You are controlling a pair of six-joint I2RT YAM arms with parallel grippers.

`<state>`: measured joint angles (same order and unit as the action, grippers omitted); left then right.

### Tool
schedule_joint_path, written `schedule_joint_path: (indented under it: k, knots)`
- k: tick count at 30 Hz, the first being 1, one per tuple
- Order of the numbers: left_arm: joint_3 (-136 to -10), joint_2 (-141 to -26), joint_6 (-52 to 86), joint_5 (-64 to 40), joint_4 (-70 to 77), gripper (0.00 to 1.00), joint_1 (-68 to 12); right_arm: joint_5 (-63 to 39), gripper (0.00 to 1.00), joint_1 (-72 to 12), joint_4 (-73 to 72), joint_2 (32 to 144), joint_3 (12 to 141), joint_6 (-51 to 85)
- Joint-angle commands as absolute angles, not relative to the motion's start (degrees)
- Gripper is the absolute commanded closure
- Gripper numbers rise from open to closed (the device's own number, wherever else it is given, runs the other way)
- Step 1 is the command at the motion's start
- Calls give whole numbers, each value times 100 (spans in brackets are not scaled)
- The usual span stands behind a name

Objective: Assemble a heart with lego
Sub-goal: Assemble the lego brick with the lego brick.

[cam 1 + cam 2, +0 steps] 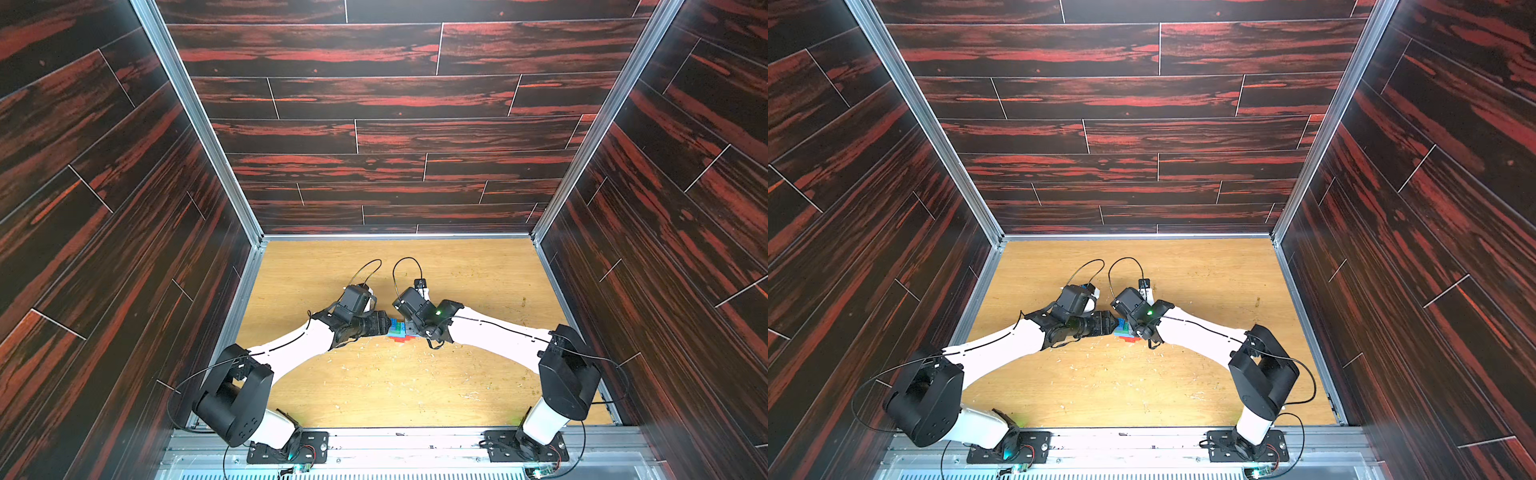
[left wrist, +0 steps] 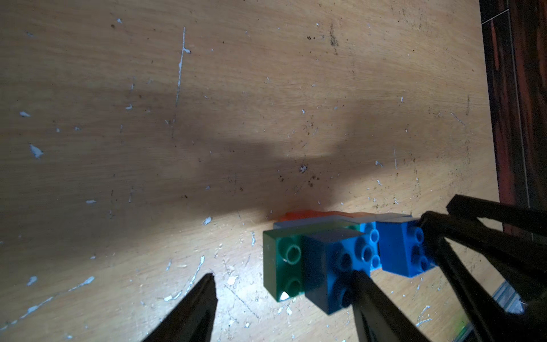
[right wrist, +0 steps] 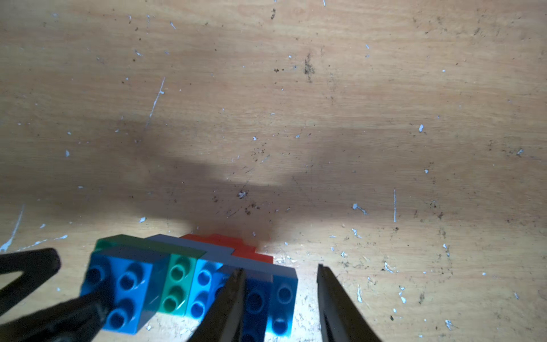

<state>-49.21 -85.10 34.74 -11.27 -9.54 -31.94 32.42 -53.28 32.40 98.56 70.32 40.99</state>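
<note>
The heart (image 1: 398,331) (image 1: 1124,331) is a small cluster of joined lego in the middle of the table, with both grippers against it. In the left wrist view its studs face the camera: green brick (image 2: 284,260), dark blue brick (image 2: 319,266), second dark blue brick (image 2: 399,251), red-orange bricks (image 2: 302,214) behind. My left gripper (image 2: 282,275) is open around the green and dark blue end; one finger overlaps the dark blue studs, the other stands clear. My right gripper (image 3: 280,269) is partly closed astride a dark blue brick (image 3: 257,299) and a light blue end (image 3: 284,296), with a gap at one finger.
The wooden table (image 1: 415,386) is scratched and flecked with white chips. Dark panelled walls (image 1: 124,249) close in both sides and the back. A metal rail (image 1: 395,440) holding both arm bases runs along the front edge. Each wrist view shows the other gripper's black fingers at its border.
</note>
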Motion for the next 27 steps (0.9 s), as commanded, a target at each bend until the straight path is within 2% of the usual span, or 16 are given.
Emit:
schedule_joint_path:
  k: [1, 9, 19, 27]
  knots:
    - [-4876, -8709, 3421, -958, -1503, 26, -3240, 2246, 57, -5476, 4227, 10474, 6337, 4054]
    - [-4895, -8728, 3410, -957, -1520, 26, -3279, 2258, 58, -5671, 4315, 10758, 6288, 3969]
    - [-4996, -8754, 3332, -954, -1572, 26, -3379, 1995, 57, -5457, 4162, 10894, 6164, 3905]
    - [-5035, -8742, 3322, -796, -1634, 26, -3398, 2535, 57, -5673, 4736, 10802, 6715, 3884]
